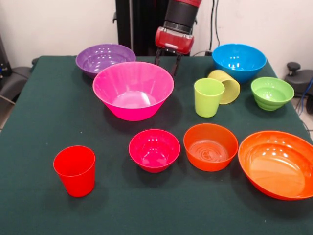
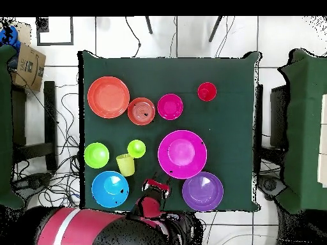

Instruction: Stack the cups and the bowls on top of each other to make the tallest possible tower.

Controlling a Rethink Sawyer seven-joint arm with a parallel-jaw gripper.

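Observation:
My gripper (image 1: pixel 167 62) (image 2: pixel 158 185) hangs open and empty just behind the large pink bowl (image 1: pixel 133 90) (image 2: pixel 182 154), between the purple bowl (image 1: pixel 105 58) (image 2: pixel 202 191) and the blue bowl (image 1: pixel 239 61) (image 2: pixel 110 189). The lime green cup (image 1: pixel 208 97) (image 2: pixel 136 148) stands upright. The pale yellow cup (image 1: pixel 226 85) (image 2: pixel 126 164) lies tipped against it. The ribbed green bowl (image 1: pixel 272 93) sits to the right. In the near row are the red cup (image 1: pixel 75 170), small magenta bowl (image 1: pixel 154 149), small orange bowl (image 1: pixel 210 146) and large orange bowl (image 1: pixel 279 164). No piece rests on another.
Everything sits on a dark green cloth table (image 1: pixel 49 112) (image 2: pixel 236 147). The large orange bowl lies close to the table's right edge in the front view. A cardboard box (image 2: pixel 29 64), chairs and cables surround the table on the floor.

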